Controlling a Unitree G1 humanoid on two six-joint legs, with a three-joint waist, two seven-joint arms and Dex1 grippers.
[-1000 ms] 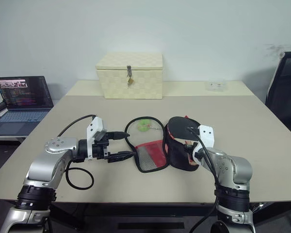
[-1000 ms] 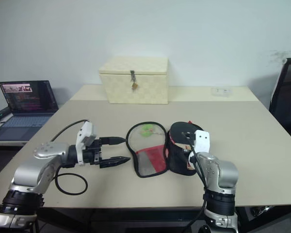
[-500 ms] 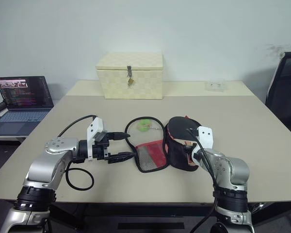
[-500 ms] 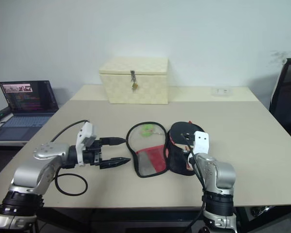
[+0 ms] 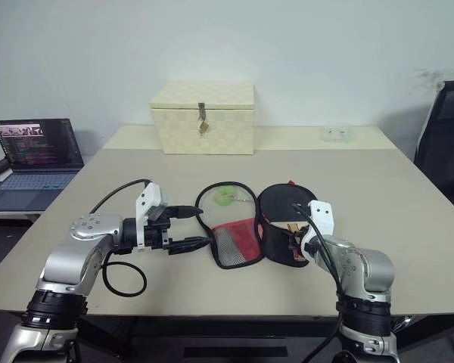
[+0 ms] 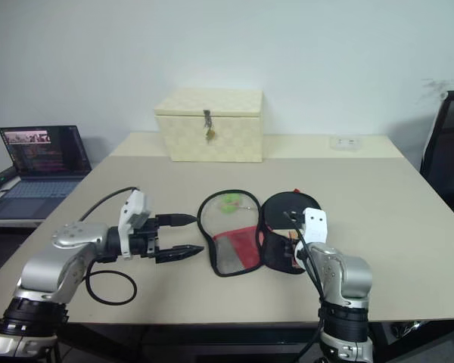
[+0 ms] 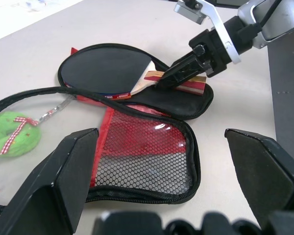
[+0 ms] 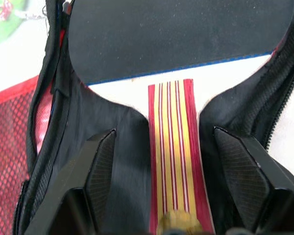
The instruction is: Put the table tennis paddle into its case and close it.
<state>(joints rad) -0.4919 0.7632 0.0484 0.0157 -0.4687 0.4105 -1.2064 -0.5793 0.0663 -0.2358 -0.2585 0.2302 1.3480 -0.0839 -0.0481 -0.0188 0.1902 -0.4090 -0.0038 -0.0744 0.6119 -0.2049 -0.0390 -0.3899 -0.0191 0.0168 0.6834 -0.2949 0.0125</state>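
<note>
We have the paddle [image 7: 108, 68] lying in the open case [image 7: 152, 156]; both grippers, left [image 5: 191, 228] and right [image 7: 169, 78], spread apart; zipping remains.

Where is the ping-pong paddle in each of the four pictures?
Left eye view: the paddle lies in the case's right half, table centre.
Right eye view: the same spot, just ahead of the right tool.
Left wrist view: it lies across the far half of the open case, the right tool at its handle.
Right wrist view: the striped handle runs between the tool's fingers.
Shared landmark: the red mesh pocket.
</note>
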